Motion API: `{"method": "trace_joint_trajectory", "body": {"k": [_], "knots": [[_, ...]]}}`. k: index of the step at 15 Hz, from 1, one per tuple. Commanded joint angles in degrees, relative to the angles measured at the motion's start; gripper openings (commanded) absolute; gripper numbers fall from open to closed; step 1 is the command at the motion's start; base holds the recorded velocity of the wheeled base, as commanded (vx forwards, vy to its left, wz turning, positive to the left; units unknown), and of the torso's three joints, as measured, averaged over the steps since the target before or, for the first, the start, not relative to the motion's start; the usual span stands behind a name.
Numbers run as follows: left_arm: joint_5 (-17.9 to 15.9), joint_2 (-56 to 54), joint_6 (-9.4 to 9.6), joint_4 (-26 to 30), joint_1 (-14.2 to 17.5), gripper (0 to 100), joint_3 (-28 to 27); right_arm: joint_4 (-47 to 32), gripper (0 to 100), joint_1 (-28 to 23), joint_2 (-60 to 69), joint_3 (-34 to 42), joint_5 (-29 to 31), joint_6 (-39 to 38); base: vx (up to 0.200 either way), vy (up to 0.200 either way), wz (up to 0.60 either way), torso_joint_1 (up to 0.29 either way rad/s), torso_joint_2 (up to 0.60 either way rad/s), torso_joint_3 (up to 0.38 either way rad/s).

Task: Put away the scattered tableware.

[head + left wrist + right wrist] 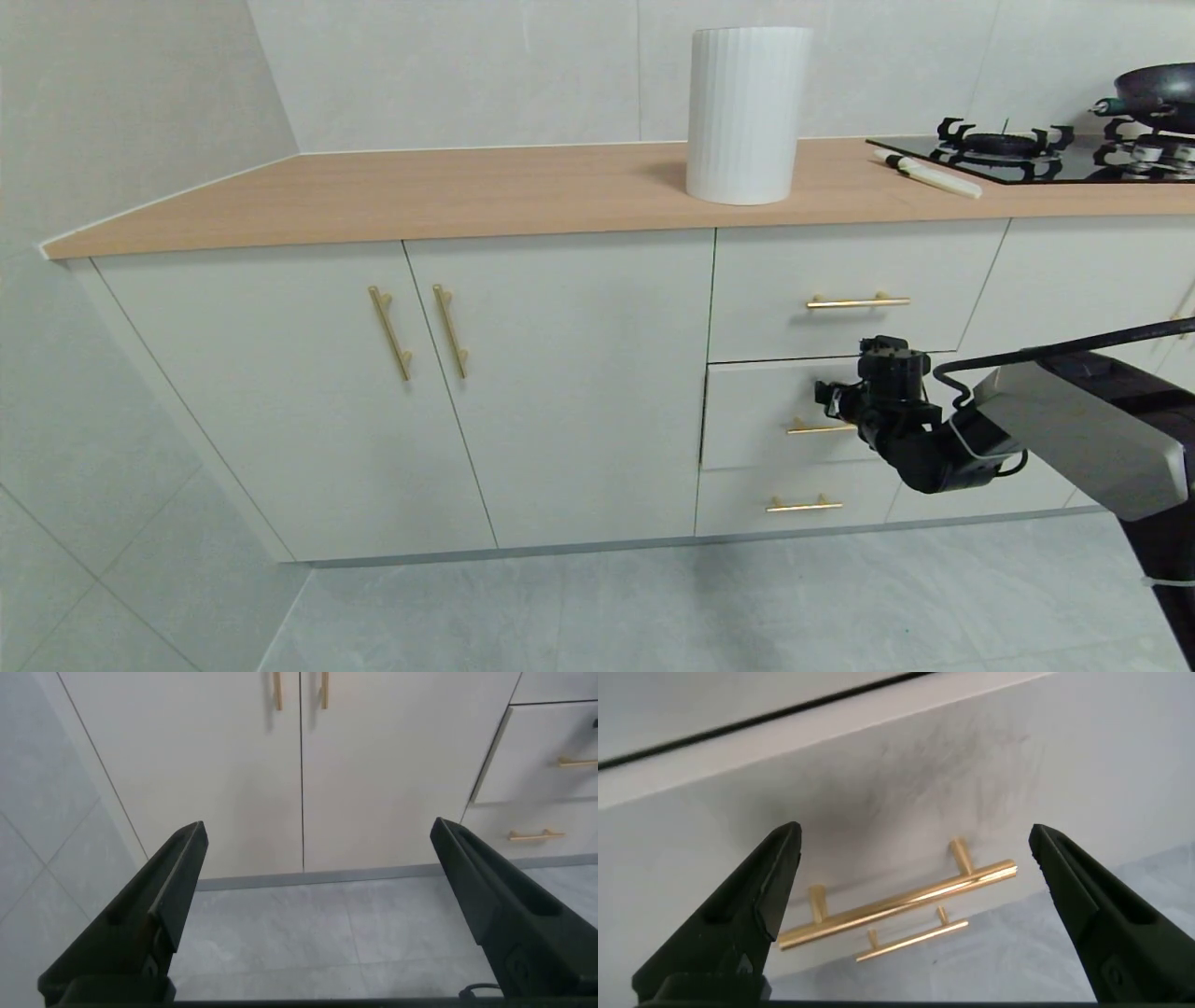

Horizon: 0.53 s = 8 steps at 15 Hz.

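Left claw [318, 829]: low over the floor [308, 933], fingers spread wide, holding nothing, facing the cupboard doors [299, 775]; only its two fingers are in frame.

Right arm [1074, 439]: stretched forward and down to the drawer stack. Right claw [854, 403]: wide, holding nothing, in front of the middle drawer [766, 411]. From the wrist, the gold handle [896, 901] lies across the gap between the fingers [757, 905]; contact cannot be confirmed. The drawer front stands slightly proud of its neighbours. The bottom drawer's handle [910, 938] sits just beyond.

Worktop [420, 191]: the knife [924, 175] lies along the hob's [1018, 154] left edge, beside a white ribbed canister [744, 112]. A pan [1153, 89] on the far burner is cut off by the frame.
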<state>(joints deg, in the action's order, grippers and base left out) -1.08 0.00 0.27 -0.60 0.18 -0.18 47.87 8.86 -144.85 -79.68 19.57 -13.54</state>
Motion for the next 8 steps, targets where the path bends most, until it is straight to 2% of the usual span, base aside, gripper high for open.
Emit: {"method": "trace_joint_trajectory", "body": {"k": [1, 8], "knots": [[0.0, 0.0, 0.0, 0.0, 0.0, 100, 0.0, 0.2, 100, 0.0, -0.4, -0.7, 0.0, 0.0, 0.0, 0.0, 0.0, 0.0, 0.0, 0.0], [0.0, 0.0, 0.0, 0.0, 0.0, 100, 0.0, 0.6, 100, -0.2, -3.2, -5.4, 2.7, -0.7, 0.0, 0.0, 0.0, 0.0, 0.0, 0.0]]}}
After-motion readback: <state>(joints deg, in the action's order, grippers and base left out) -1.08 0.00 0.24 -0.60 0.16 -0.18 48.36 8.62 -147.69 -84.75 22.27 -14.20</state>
